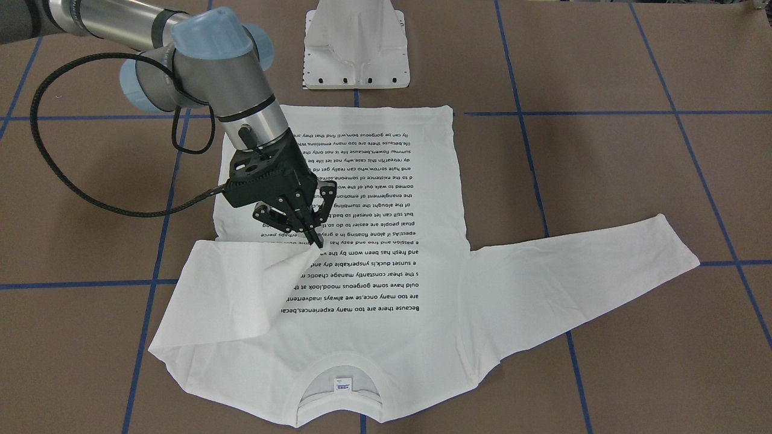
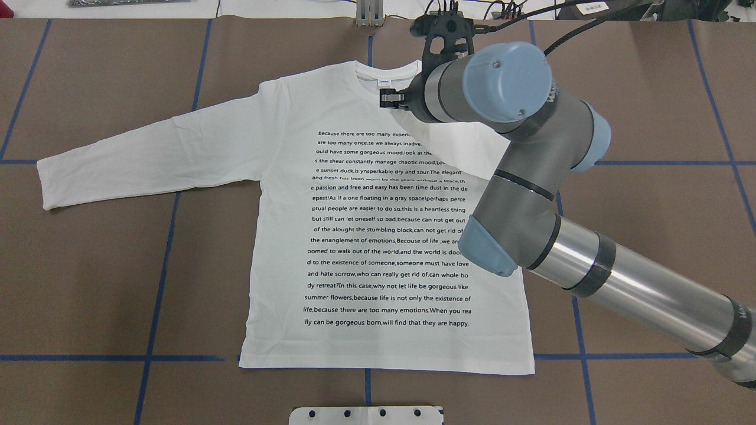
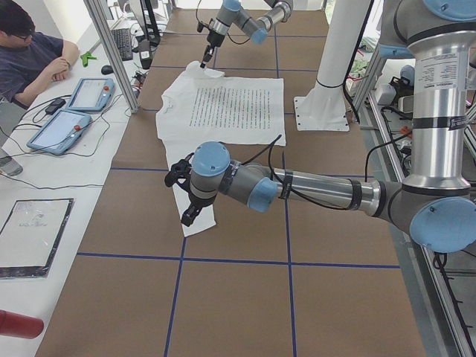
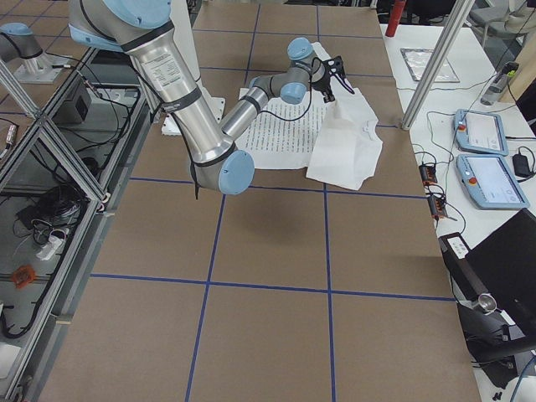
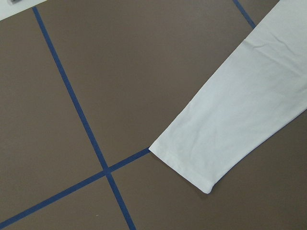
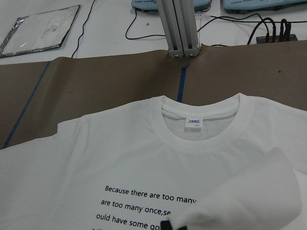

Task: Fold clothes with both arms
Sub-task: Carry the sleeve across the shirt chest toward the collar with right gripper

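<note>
Starting at your edge of the table (image 1: 603,181), you have the shirt (image 1: 434,337) lying face up, its collar (image 1: 344,357) and small label (image 1: 343,384) toward you and its hem (image 1: 368,108) toward the robot. Just past the collar, the folded sleeve (image 1: 229,289) is drawn in across the chest, its end lifted into a point over the block of printed text (image 1: 374,199). The right gripper (image 1: 316,241) has that end, its fingers pinched tight together on the cloth and its tips pointing down at it. Above it the right arm (image 1: 241,90) bends sharply at the wrist. Its last joints are stacked over the shirt's body, and the silver forearm runs off past the shirt's side.

On the other side the flat sleeve (image 1: 591,271) lies spread straight out on the table, angled away from the shirt's body. The left arm (image 3: 320,190) reaches out low and nearly level over the table with its wrist turned down. The left gripper (image 3: 190,212) hangs over that sleeve's cuff (image 5: 192,167). From the side view alone you cannot tell whether its fingers are apart or closed, or whether they touch the cloth.

Farthest from you, beyond the hem, stands the white pedestal (image 1: 356,54).
</note>
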`<state>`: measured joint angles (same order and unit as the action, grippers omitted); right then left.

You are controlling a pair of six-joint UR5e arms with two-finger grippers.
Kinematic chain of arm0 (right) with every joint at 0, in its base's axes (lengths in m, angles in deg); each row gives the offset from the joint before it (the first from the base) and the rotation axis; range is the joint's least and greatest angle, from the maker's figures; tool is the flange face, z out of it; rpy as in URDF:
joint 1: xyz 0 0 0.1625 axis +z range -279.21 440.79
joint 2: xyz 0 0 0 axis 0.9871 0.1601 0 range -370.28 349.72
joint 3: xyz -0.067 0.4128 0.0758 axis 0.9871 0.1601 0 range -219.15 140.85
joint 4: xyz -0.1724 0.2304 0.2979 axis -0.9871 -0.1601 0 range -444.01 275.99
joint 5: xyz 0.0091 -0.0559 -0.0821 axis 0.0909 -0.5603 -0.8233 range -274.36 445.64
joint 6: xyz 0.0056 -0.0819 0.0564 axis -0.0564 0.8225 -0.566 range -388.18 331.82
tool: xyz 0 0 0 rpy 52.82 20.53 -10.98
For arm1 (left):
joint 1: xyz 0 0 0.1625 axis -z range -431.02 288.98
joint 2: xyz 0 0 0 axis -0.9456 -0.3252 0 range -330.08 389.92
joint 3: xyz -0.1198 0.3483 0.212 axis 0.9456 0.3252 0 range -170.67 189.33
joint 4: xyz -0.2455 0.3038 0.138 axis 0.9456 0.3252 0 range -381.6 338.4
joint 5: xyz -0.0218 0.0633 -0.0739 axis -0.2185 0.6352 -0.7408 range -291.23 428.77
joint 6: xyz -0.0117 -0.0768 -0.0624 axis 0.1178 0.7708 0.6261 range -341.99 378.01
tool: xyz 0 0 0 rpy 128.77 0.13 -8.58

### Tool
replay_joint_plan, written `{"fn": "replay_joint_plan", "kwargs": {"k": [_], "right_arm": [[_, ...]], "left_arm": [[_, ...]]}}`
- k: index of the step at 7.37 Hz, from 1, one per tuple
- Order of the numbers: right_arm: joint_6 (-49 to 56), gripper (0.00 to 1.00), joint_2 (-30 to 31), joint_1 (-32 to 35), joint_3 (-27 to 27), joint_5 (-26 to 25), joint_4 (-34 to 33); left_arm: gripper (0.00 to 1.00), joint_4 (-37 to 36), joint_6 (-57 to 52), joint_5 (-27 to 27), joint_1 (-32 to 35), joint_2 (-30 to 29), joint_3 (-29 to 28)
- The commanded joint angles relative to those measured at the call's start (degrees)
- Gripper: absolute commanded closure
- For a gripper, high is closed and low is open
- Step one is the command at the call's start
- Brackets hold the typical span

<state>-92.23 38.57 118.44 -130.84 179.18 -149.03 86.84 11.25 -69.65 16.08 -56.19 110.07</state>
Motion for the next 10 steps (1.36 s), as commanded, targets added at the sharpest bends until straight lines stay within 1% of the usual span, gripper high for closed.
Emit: {"fn": "replay_joint_plan", "kwargs": {"k": [1,2,3,4,5,6,7,8,9,10], "right_arm": [[-0.29,1.0,-3.84,-5.11,5.27,-6.67,0.16],[-0.29,1.0,-5.24,-7.22,7.46,-8.44,0.16],[-0.2,1.0,-7.52,-8.9,11.14,-9.68,0.07],[-0.29,0.9,-10.32,-10.31,16.05,-10.3,0.07],[-0.29,0.03,-12.61,-11.71,20.62,-11.35,-0.19],[-0.29,0.0,-13.86,-12.6,22.67,-13.28,-0.11],[-0.2,0.0,-15.69,-12.61,24.17,-13.3,-1.58],[-0.03,0.0,-17.8,-12.34,24.1,-13.12,-9.52],[0.67,0.0,-18.26,-10.95,24.01,-12.51,-12.9],[1.29,0.0,-17.83,-8.41,23.92,-7.11,-12.68]], "left_arm": [[0.0,0.01,-0.01,0.0,0.0,0.07,-0.2],[0.0,0.01,-0.01,0.0,0.0,0.07,-0.2],[0.0,0.01,-0.01,0.0,0.0,0.07,-0.2],[0.0,0.01,-0.01,0.0,0.0,0.07,-0.11],[0.0,0.01,-0.01,0.0,0.0,0.07,-0.11],[0.0,0.01,-0.01,0.0,0.0,0.07,-0.11],[0.0,0.01,-0.01,0.0,0.0,0.07,-0.11],[0.0,0.01,-0.1,0.0,0.0,0.07,-0.2],[0.0,0.01,-0.1,0.0,0.0,0.07,-0.2],[0.0,0.01,-0.1,0.0,0.0,0.07,-0.29]]}}
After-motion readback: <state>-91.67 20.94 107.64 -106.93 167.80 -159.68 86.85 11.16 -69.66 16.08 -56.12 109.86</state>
